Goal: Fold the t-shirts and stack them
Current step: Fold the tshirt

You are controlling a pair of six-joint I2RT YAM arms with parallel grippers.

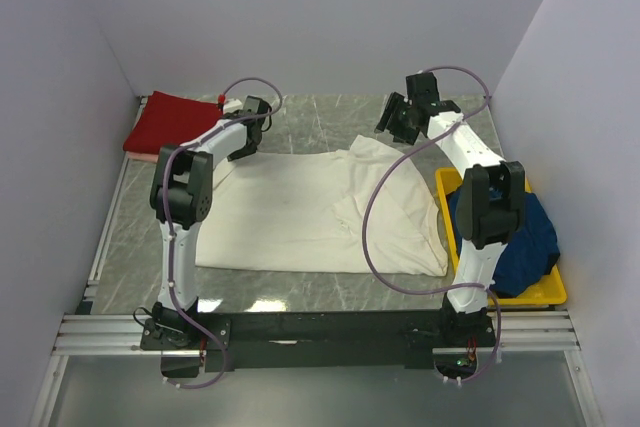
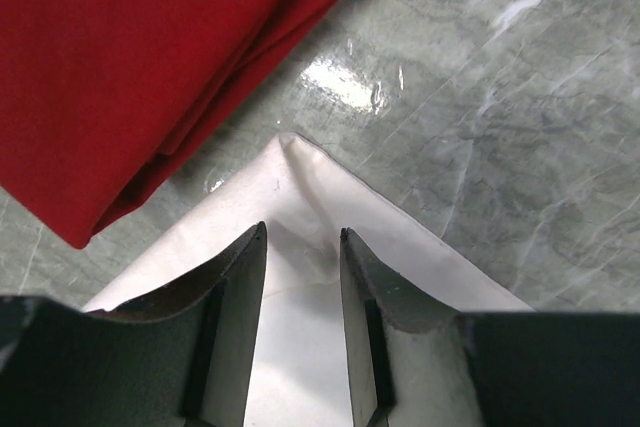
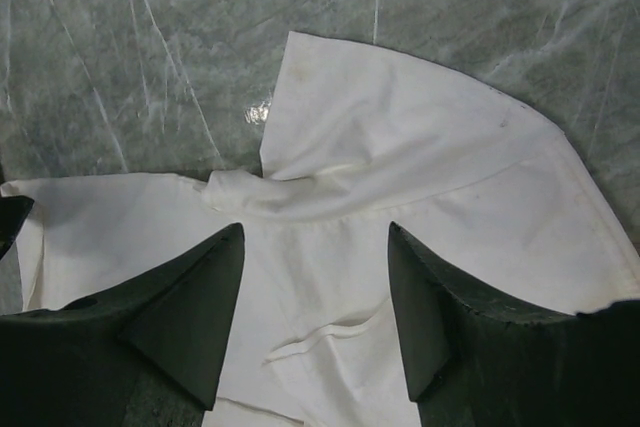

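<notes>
right gripper (image 3: 315, 247) spread wide — navy shirt (image 1: 530, 239) in yellow bin (image 1: 548, 293)

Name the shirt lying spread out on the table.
The cream shirt, mid-table. The red shirt lies folded far left; the navy shirt is bunched in the yellow bin.

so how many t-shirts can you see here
3. A cream shirt spread mid-table, a folded red shirt in the far left corner, a navy shirt in the yellow bin on the right. More may lie hidden under those.
</notes>
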